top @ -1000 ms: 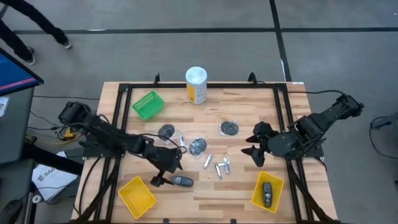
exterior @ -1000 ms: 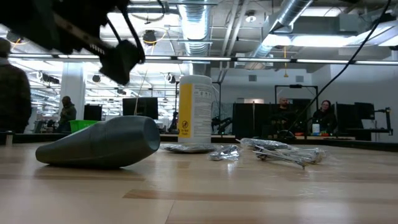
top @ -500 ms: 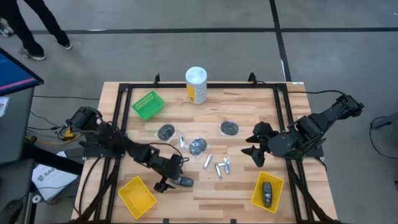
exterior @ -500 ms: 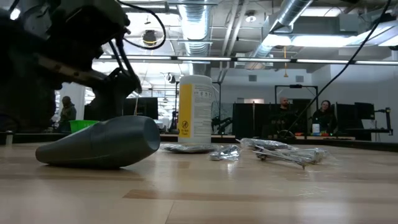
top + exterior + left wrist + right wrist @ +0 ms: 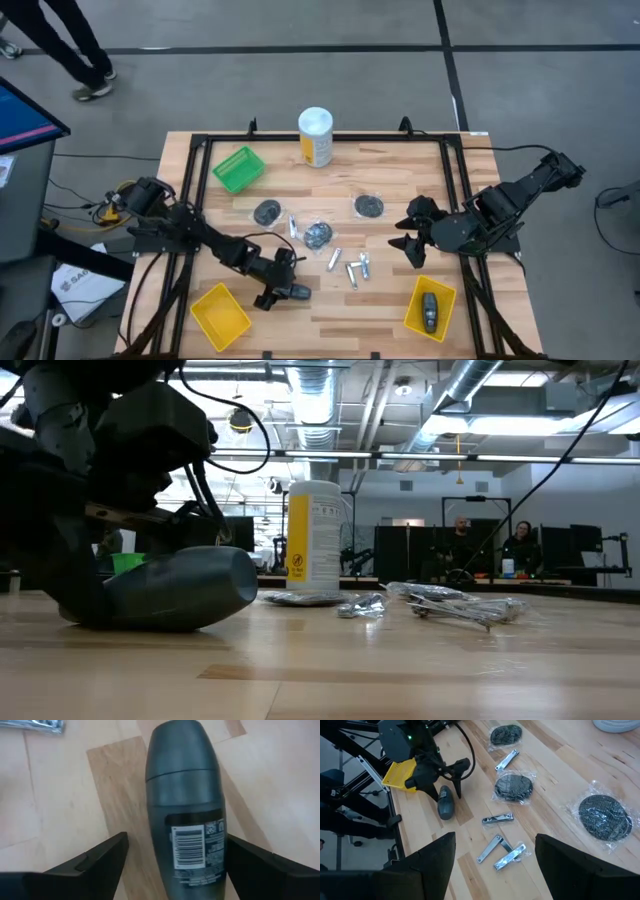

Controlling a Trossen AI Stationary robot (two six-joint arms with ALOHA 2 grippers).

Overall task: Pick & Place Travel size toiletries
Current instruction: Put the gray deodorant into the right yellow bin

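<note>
Near the front edge, left gripper (image 5: 280, 292) straddles the dark oval bottle (image 5: 295, 292), fingers spread, unclenched.

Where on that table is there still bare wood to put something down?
Bare wood lies between the white-and-yellow canister and the right gripper, and along the near edge between the two yellow bins. The middle is crowded: wrapped dark discs and nail clippers. The left gripper straddles a dark deodorant stick.
</note>
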